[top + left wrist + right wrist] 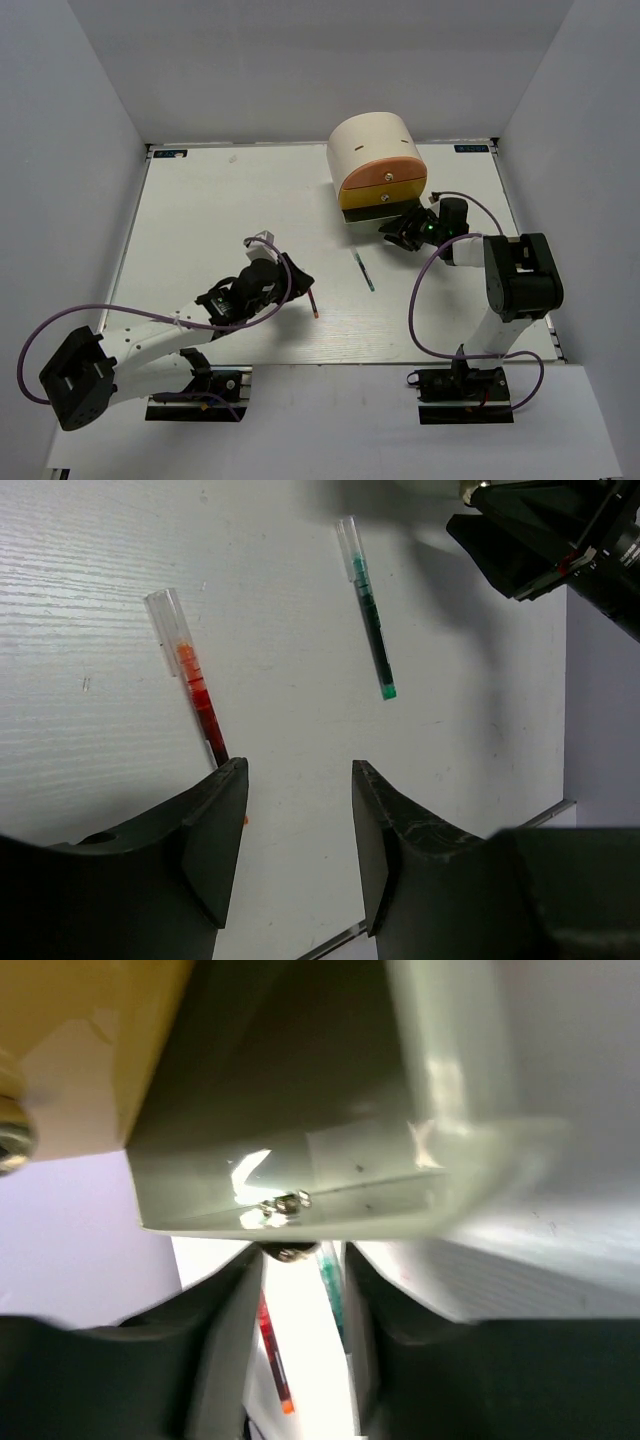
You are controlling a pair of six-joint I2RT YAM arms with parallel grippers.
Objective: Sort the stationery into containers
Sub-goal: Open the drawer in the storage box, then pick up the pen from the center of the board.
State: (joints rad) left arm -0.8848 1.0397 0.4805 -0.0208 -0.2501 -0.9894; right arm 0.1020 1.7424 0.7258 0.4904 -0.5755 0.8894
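As the left gripper (298,780) hangs part open by 2 pens (195,690), the right gripper (300,1260) straddles 1 knob (288,1253), seen only from its wrist. Hold: cannot tell.

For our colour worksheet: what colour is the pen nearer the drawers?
The pen is green; left wrist view.

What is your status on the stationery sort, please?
Left pincer open, by red pen end. Right pincer at pale green drawer knob, grip unclear. Green pen loose; nothing lies across either pen.
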